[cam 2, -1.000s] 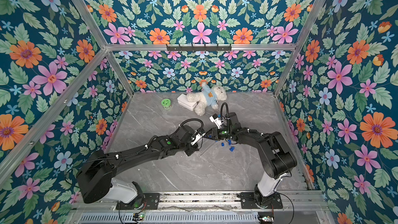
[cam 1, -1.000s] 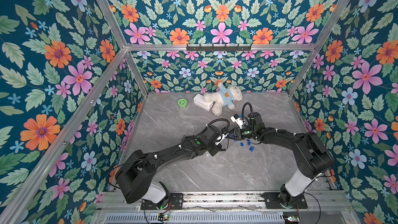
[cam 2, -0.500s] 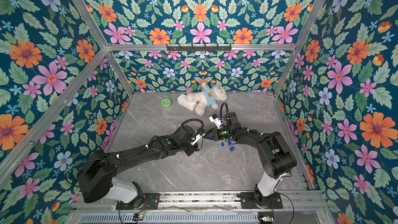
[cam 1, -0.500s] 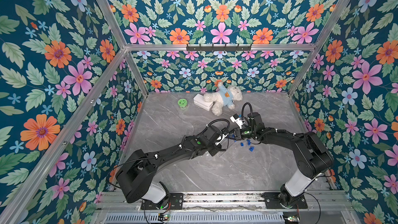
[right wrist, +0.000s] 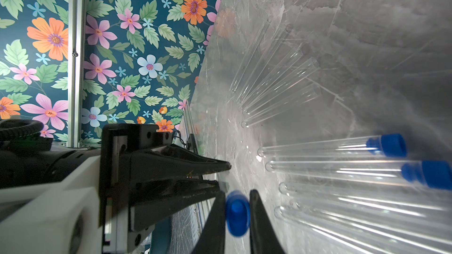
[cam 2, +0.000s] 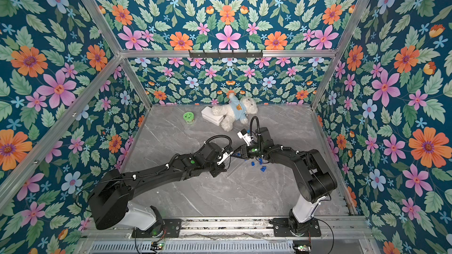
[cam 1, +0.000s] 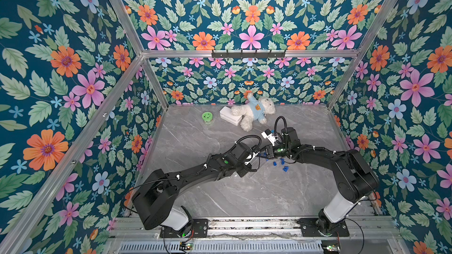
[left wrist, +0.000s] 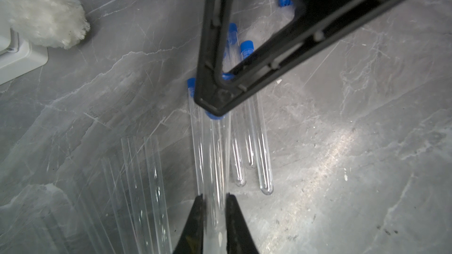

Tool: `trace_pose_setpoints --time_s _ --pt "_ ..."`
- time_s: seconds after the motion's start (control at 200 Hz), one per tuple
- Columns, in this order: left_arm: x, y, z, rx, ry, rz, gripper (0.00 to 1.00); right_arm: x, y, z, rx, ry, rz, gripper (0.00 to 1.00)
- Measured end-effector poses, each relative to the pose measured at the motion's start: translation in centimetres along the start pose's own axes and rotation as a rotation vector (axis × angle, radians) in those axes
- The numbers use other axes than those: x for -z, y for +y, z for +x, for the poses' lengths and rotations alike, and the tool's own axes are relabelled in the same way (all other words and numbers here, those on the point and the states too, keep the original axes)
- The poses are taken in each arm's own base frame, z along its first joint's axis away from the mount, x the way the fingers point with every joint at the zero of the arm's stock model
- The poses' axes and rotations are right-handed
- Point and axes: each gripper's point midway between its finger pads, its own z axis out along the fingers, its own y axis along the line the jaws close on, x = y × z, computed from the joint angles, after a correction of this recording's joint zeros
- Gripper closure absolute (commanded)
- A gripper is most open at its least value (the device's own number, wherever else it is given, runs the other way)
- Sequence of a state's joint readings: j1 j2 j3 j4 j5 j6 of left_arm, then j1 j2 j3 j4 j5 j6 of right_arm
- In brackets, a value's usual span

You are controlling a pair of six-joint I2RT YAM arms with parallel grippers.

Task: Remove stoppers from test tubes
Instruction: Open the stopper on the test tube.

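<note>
In a top view the left gripper [cam 1: 254, 155] and right gripper [cam 1: 264, 151] meet tip to tip over the middle of the surface [cam 1: 244, 191]. Loose stoppers [cam 1: 285, 168] lie just to their right.

Left wrist view: the left gripper [left wrist: 214, 200] is closed on a clear test tube [left wrist: 215, 157]. Capped tubes [left wrist: 254, 130] lie just beside it on the surface.

Right wrist view: the right gripper [right wrist: 237, 191] is clamped on the blue stopper [right wrist: 236, 212] at that tube's end.
</note>
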State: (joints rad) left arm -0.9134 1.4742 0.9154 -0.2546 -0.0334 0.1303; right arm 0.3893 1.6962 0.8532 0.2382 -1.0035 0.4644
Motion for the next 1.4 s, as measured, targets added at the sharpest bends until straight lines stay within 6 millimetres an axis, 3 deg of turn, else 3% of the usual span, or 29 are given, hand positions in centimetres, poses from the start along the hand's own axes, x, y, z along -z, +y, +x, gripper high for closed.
trace_pose_setpoints --time_s 0.795,0.93,1.09,1.23,1.4 --pt "-0.9 0.2 -1.5 -0.005 -0.046 -0.02 1.0 2.4 -0.1 -1.3 0.018 -0.091 0.065 1.0" --pt "-1.1 0.9 1.3 -0.007 0.061 -0.055 1.0 3.2 -0.5 -2.1 0.025 -0.131 0.104 1.0" --pt "-1.1 0.9 2.1 -0.013 0.095 -0.066 1.0 3.6 -0.5 -2.3 0.03 -0.148 0.119 1.0" --pt "-1.1 1.1 2.3 -0.009 0.104 -0.073 1.0 4.8 -2.1 -2.7 -0.01 -0.179 0.182 1.0" --pt "-1.2 1.3 2.5 0.004 0.114 -0.085 1.0 6.8 -5.7 -2.7 -0.082 -0.209 0.354 1.0"
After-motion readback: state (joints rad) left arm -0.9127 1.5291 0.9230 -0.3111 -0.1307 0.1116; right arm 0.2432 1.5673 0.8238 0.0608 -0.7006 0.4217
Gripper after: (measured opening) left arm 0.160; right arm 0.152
